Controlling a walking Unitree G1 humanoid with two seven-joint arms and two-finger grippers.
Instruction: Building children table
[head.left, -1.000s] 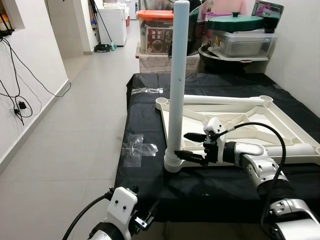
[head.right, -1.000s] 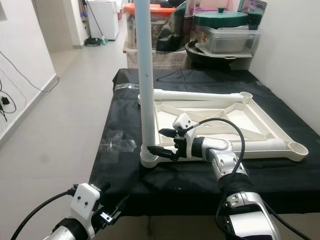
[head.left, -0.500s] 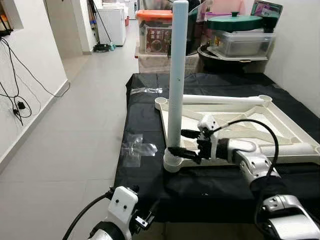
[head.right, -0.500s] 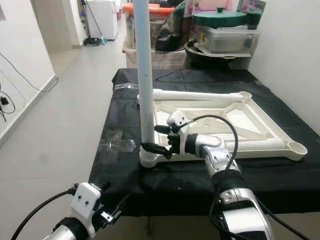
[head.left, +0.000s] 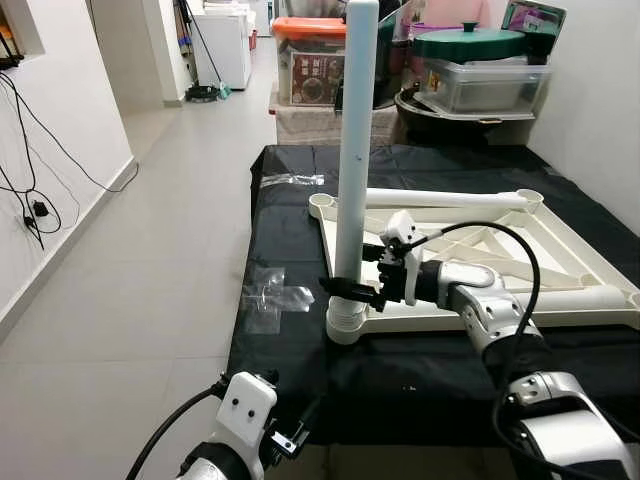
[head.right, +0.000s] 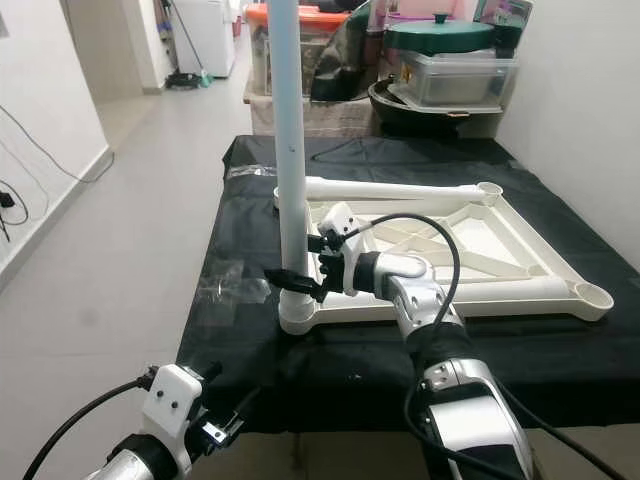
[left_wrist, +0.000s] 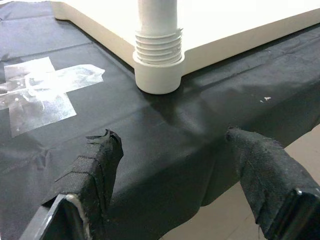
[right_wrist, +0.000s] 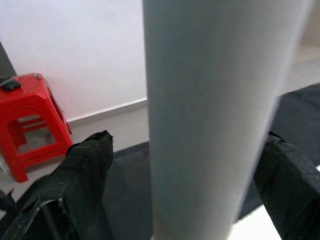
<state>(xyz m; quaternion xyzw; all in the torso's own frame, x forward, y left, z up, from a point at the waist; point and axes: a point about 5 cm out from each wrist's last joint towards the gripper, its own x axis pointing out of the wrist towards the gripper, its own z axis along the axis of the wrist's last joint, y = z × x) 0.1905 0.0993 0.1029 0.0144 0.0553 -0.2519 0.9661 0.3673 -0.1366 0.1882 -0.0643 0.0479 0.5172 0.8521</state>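
The right hand (head.left: 352, 279) has slid forward, and its open fingers now sit on both sides of the leg (head.left: 354, 150), not yet squeezing. The leg stands upright in the corner of the upside-down table (head.left: 560, 250) on the desk (head.left: 290, 260), so a grab looks next. The left hand (left_wrist: 170, 145) hangs open, low by the desk edge.

One white tabletop (head.left: 560, 255) lying upside down on the bench (head.left: 290, 240), one leg (head.left: 352, 160) standing upright in its corner, two more legs (head.left: 450, 199) lying flat. Two robot hands: left hand (left_wrist: 170, 150), right hand (head.left: 352, 272). One red stool (right_wrist: 27, 125).
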